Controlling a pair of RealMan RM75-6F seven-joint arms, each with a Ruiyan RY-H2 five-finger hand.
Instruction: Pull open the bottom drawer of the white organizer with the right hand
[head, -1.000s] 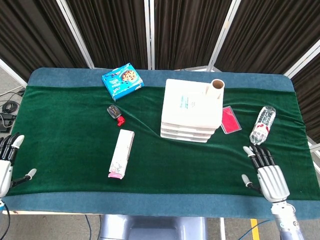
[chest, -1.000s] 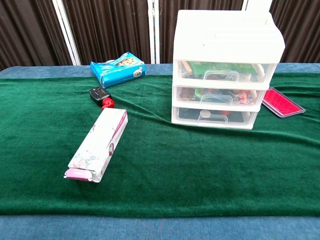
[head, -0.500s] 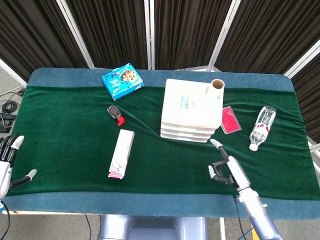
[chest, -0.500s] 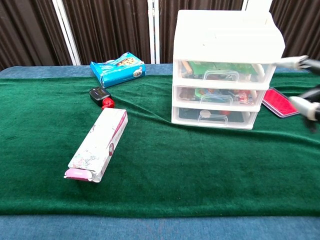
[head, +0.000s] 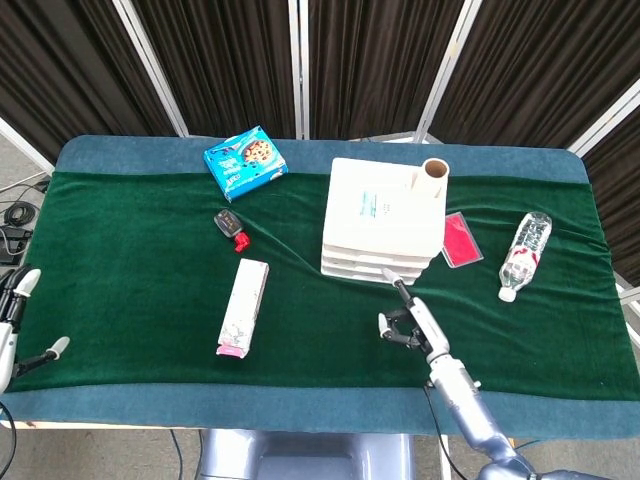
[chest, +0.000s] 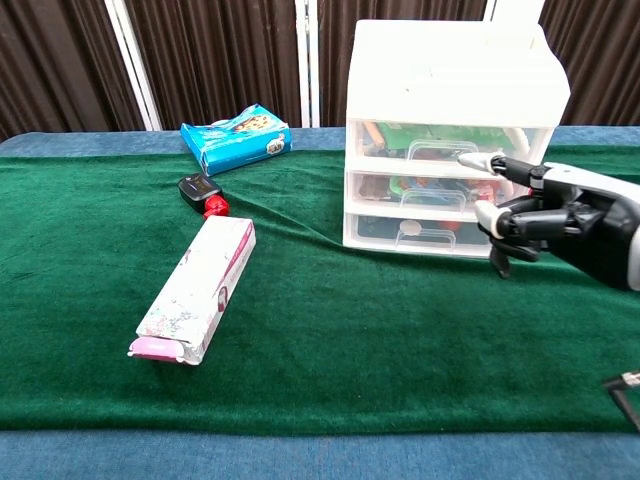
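The white organizer (head: 384, 226) (chest: 450, 130) stands right of the table's middle, its three clear-fronted drawers all pushed in. Its bottom drawer (chest: 428, 232) has a small handle at the centre of its front. My right hand (head: 404, 314) (chest: 535, 212) hovers just in front of the organizer's right side. One finger is stretched out at the height of the upper drawers, the others are bent, and it holds nothing. It does not touch the bottom drawer's handle. My left hand (head: 12, 325) hovers over the table's front left edge, fingers apart and empty.
A long white and pink box (head: 244, 306) (chest: 197, 288) lies front left of the organizer. A black and red item (head: 231, 228), a blue snack box (head: 245, 162), a pink flat case (head: 460, 240), a water bottle (head: 524, 253) and a cardboard tube (head: 434, 176) on the organizer's top are nearby.
My right hand has moved from the table's front right edge leftward and forward to the organizer's front, its fingers curling. The drawers and the left hand have stayed put.
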